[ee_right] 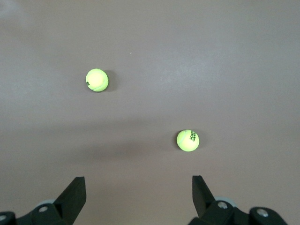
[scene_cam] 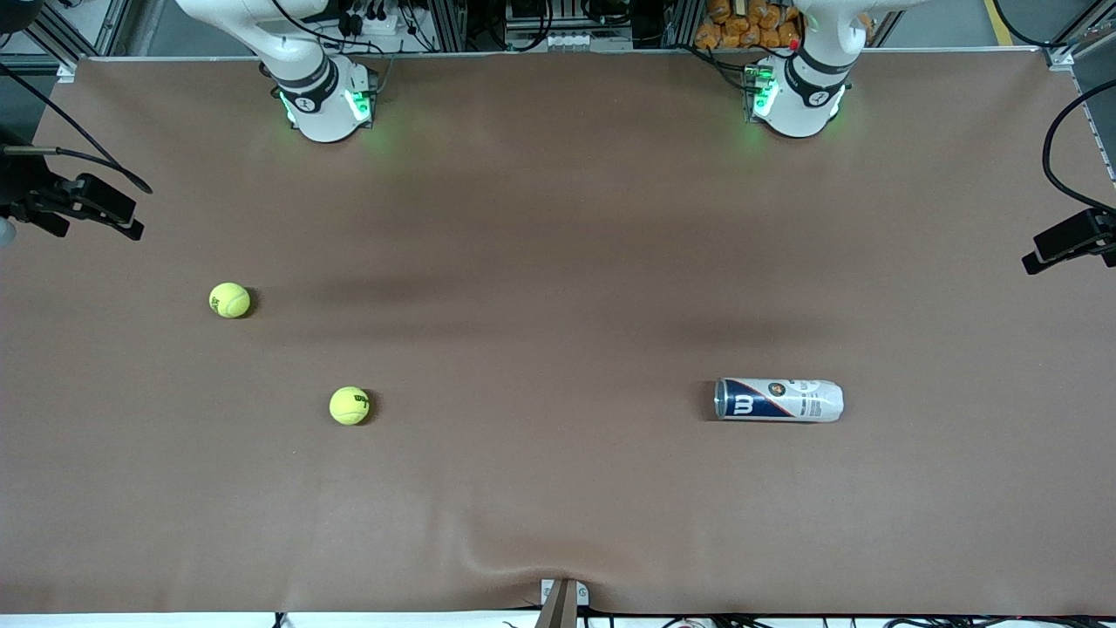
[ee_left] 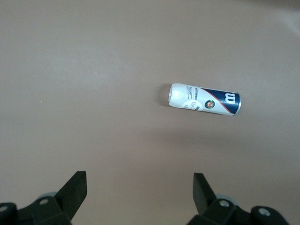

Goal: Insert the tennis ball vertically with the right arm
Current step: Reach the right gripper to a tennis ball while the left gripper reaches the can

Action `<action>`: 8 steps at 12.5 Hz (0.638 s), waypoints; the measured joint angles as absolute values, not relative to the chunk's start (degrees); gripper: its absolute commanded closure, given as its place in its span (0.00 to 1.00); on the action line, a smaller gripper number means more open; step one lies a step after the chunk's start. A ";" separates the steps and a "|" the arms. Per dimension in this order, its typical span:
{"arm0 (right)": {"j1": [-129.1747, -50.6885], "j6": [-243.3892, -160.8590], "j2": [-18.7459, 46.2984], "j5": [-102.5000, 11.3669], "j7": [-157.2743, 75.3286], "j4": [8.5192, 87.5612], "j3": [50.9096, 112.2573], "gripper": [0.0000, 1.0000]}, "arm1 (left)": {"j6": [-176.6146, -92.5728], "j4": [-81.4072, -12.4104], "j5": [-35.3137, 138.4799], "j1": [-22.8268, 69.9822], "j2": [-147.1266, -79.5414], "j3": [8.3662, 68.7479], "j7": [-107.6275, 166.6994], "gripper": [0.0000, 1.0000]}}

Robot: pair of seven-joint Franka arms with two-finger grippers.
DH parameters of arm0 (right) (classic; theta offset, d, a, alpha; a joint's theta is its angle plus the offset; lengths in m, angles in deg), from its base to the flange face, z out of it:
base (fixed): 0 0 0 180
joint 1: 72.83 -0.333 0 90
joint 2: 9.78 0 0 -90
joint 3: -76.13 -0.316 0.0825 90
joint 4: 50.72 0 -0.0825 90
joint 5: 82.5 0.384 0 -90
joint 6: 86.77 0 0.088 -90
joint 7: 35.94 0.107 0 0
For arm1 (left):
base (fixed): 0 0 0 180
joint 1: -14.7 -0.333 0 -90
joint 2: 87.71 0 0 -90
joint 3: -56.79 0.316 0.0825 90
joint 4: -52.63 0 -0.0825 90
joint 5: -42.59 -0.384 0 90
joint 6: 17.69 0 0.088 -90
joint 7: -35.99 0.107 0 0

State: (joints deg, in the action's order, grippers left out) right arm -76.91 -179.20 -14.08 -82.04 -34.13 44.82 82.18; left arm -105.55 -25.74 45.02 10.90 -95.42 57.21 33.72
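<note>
Two yellow-green tennis balls lie on the brown table toward the right arm's end. One ball [scene_cam: 229, 300] [ee_right: 188, 140] is farther from the front camera than the other ball [scene_cam: 350, 406] [ee_right: 97, 79]. A white and blue ball can [scene_cam: 779, 399] [ee_left: 205, 99] lies on its side toward the left arm's end. My right gripper [ee_right: 138, 183] is open and empty, high over the table above the balls. My left gripper [ee_left: 139, 180] is open and empty, high over the table above the can. Both grippers show in the front view; so do the arm bases.
My black grippers hang over the two ends of the table. A small bracket [scene_cam: 562, 597] sits at the table's edge nearest the front camera. The brown cover [scene_cam: 558, 488] ripples slightly there.
</note>
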 measured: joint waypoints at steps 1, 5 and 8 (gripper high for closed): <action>-76.91 -179.19 -14.08 -82.04 -34.13 44.82 82.16 0.00 | -105.55 -25.74 45.02 10.90 -95.42 57.21 33.72 0.00; -77.01 -179.19 -14.08 -82.02 -34.13 44.85 82.02 0.00 | -106.10 -25.74 45.02 10.90 -95.45 57.15 33.78 0.00; -77.19 -179.20 -14.08 -82.01 -34.14 44.85 81.82 0.00 | -106.39 -25.81 45.34 10.94 -96.16 56.92 34.23 0.00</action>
